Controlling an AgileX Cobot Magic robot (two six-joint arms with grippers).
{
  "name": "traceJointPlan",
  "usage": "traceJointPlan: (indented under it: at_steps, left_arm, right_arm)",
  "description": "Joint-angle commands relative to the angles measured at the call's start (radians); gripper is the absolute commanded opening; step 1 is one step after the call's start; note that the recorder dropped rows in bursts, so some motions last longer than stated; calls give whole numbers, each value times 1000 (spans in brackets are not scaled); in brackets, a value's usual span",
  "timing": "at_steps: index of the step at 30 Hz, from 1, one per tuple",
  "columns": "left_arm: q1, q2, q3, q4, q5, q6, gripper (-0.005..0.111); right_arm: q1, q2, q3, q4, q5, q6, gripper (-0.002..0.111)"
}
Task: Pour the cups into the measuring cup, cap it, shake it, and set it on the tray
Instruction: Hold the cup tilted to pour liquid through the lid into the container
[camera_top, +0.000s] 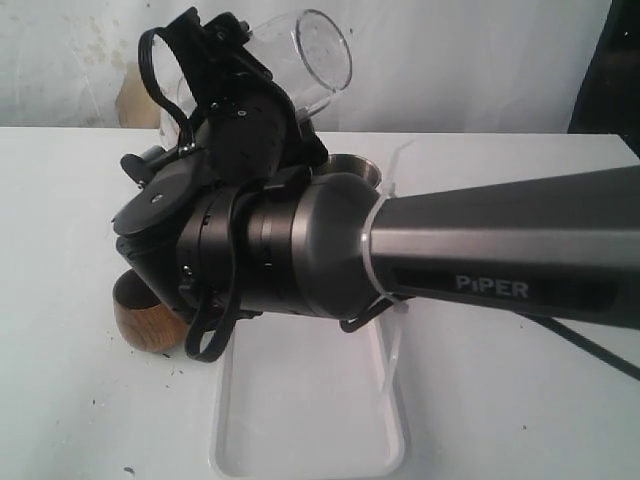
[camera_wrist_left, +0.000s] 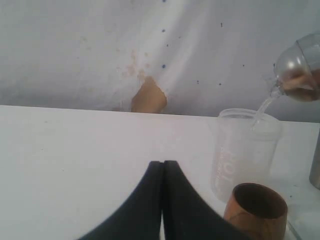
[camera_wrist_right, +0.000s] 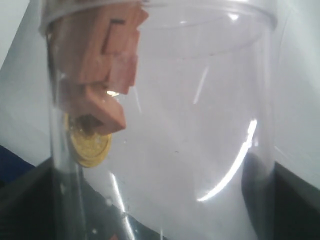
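While the right gripper (camera_top: 232, 72) clamps a clear cup (camera_top: 312, 55) by its lower part, fingers spread wide around it, the cup hangs in the air, tipped well over with its mouth pointing away from the hand. Left wrist view: its lip is above the frosted tub (camera_wrist_left: 245, 150), and a thin pale stream (camera_wrist_left: 264, 106) falls from the lip into the tub. Inside the clear cup: reddish wooden blocks (camera_wrist_right: 102, 60) bunched at the rim, gold coin (camera_wrist_right: 90, 145) touching them. Wooden cup (camera_wrist_left: 257, 207) upright just beside the tub, inside dark, contents unclear. Steel tumbler (camera_top: 357, 170) upright behind the arm, contents hidden. Tray (camera_top: 310, 440) flat on the table below the arm, wooden cup just off its corner. Left gripper (camera_wrist_left: 163, 167): fingers pressed together, holding nothing, apart from the cups.
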Motion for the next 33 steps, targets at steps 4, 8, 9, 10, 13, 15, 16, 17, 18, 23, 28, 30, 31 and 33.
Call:
traceJointPlan:
  at_steps: [4, 8, 9, 10, 13, 15, 16, 17, 18, 23, 28, 30, 31, 33]
  left_arm:
    - [-3, -4, 5, 4, -10, 0, 0]
    - [-3, -4, 5, 4, -10, 0, 0]
    - [-3, -4, 5, 4, -10, 0, 0]
    - [-3, -4, 5, 4, -10, 0, 0]
    - [-3, -4, 5, 4, -10, 0, 0]
    - [-3, -4, 5, 4, -10, 0, 0]
    - [-3, -4, 5, 4, -10, 0, 0]
    - [-3, -4, 5, 4, -10, 0, 0]
    - [-3, -4, 5, 4, -10, 0, 0]
    - [-3, -4, 5, 4, -10, 0, 0]
    - [-3, -4, 5, 4, -10, 0, 0]
    - [-3, -4, 5, 4, -10, 0, 0]
    - [-3, -4, 5, 4, -10, 0, 0]
    - [-3, -4, 5, 4, -10, 0, 0]
  right_arm:
    - [6, -25, -4, -52, 34, -15, 0]
    - [6, -25, -4, -52, 34, -22, 0]
    - [6, -25, -4, -52, 34, -22, 0]
    - [6, -25, -4, -52, 34, -22, 0]
    - [6, -25, -4, -52, 34, -42, 0]
    - [6, -25, -4, -52, 34, -48, 0]
    - [6, -25, -4, -52, 34, -48, 0]
    - [6, -25, -4, -52, 34, -48, 0]
    - [6, -25, -4, -52, 34, -52, 0]
    - [6, -25, -4, -52, 34, -135, 0]
    - [6, -25, -4, -52, 26, -150, 0]
    - [6, -25, -4, -52, 19, -150, 0]
    - [6, -25, -4, -52, 16, -152, 0]
    - [6, -25, -4, -52, 4, -152, 0]
